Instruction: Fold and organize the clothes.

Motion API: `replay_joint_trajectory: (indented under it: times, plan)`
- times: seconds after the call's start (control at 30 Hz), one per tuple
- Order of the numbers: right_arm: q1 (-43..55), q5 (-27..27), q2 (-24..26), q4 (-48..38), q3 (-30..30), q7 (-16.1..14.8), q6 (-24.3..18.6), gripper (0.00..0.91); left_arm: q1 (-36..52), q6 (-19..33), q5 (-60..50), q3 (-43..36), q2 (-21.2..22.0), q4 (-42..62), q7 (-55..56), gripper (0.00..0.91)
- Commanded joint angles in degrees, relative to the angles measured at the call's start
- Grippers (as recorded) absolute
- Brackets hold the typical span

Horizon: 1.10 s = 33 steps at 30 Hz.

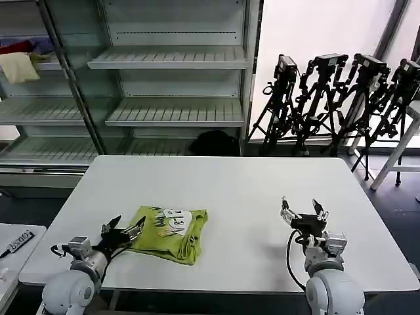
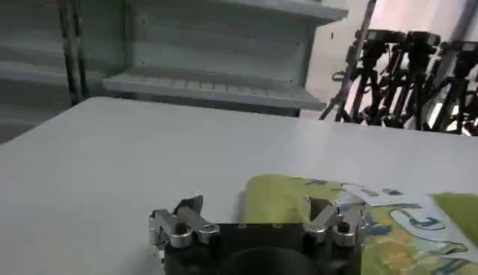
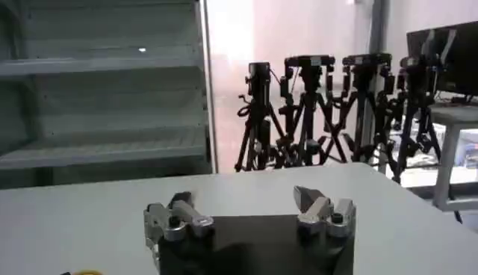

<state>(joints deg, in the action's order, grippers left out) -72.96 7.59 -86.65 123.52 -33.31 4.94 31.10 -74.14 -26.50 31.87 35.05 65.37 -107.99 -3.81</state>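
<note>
The lime yellow-green T-shirt [image 1: 169, 233] lies folded into a compact rectangle on the white table [image 1: 236, 190], near the front left, its white printed graphic facing up. My left gripper [image 1: 122, 229] hovers open just at the shirt's left edge, with nothing between its fingers. In the left wrist view the T-shirt [image 2: 351, 224] lies just beyond the open left gripper [image 2: 258, 211]. My right gripper [image 1: 304, 210] is open over bare table at the front right, well apart from the shirt. The right wrist view has the right gripper [image 3: 243, 203] spread wide above the tabletop.
Metal shelves [image 1: 170, 62] stand behind the table, with a cream, red and purple cloth pile [image 1: 20, 60] on the left shelf. Black tripods [image 1: 341, 98] lean at the back right. A small white side table [image 1: 16, 246] sits at the far left.
</note>
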Motion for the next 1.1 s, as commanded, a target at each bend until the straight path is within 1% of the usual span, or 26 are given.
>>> replay_joint_trajectory:
  times: [0.03, 0.07, 0.1, 0.13, 0.17, 0.2, 0.23, 0.27, 0.3, 0.6, 0.77, 0.87, 1.0, 1.1]
  plan:
    - [0.39, -0.38, -0.15, -0.60, 0.53, 0.07, -0.07, 0.907, 0.00, 0.13, 0.34, 1.03, 0.11, 3.35, -0.46, 0.907]
    - [0.43, -0.50, -0.15, -0.67, 0.57, 0.08, -0.07, 0.907, -0.15, 0.17, 0.34, 0.87, 0.10, 3.31, -0.44, 0.867]
    - [0.46, -0.63, -0.15, -0.75, 0.63, 0.09, -0.07, 0.907, -0.32, 0.23, 0.31, 0.78, 0.14, 3.27, -0.59, 0.776]
    - [0.50, -0.63, -0.13, -0.77, 0.64, 0.12, -0.07, 0.907, -0.42, 0.24, 0.32, 0.63, 0.16, 3.22, -0.58, 0.736]
    - [0.50, -0.63, -0.13, -0.77, 0.64, 0.12, -0.07, 0.907, -0.52, 0.23, 0.34, 0.53, 0.23, 3.16, -0.58, 0.564]
    - [0.58, -0.64, -0.16, -0.80, 0.59, 0.17, -0.07, 0.907, -0.58, 0.19, 0.32, 0.37, 0.39, 3.13, -0.64, 0.343]
    - [0.62, -0.64, -0.17, -0.81, 0.58, 0.19, -0.06, 0.907, -0.63, 0.20, 0.37, 0.29, 0.47, 3.14, -0.66, 0.232]
    - [0.64, -0.64, -0.17, -0.81, 0.55, 0.22, -0.06, 0.907, -0.68, 0.14, 0.69, 0.21, 0.63, 3.08, -0.83, 0.141]
    - [0.66, -0.62, -0.16, -0.78, 0.51, 0.24, -0.06, 0.907, -0.75, -0.11, 1.16, 0.01, 0.84, 2.91, -0.74, 0.020]
    - [0.66, -0.55, -0.14, -0.82, -0.12, 0.28, -0.06, 0.907, -1.79, -1.97, 6.87, -0.50, 1.88, 1.81, -0.64, 0.020]
    - [0.75, -0.54, -0.13, -0.80, -0.20, 0.45, -0.03, 0.907, -1.83, -1.75, 8.96, -0.41, 2.53, 1.38, -0.50, 0.020]
    - [0.70, -0.52, -0.15, -0.70, -0.21, 0.51, -0.01, 0.907, -1.62, 0.14, 9.88, -0.23, 2.65, 1.48, 0.29, 0.000]
    - [0.62, -0.49, -0.10, -0.68, -0.38, 0.57, -0.01, 0.907, -1.85, 3.34, 9.42, 1.03, 2.49, 1.24, -0.15, 0.000]
    - [0.56, -0.40, -0.06, -0.63, -0.55, 0.56, -0.01, 0.907, -2.21, 5.49, 6.52, 3.39, 1.98, 0.46, -1.50, 0.000]
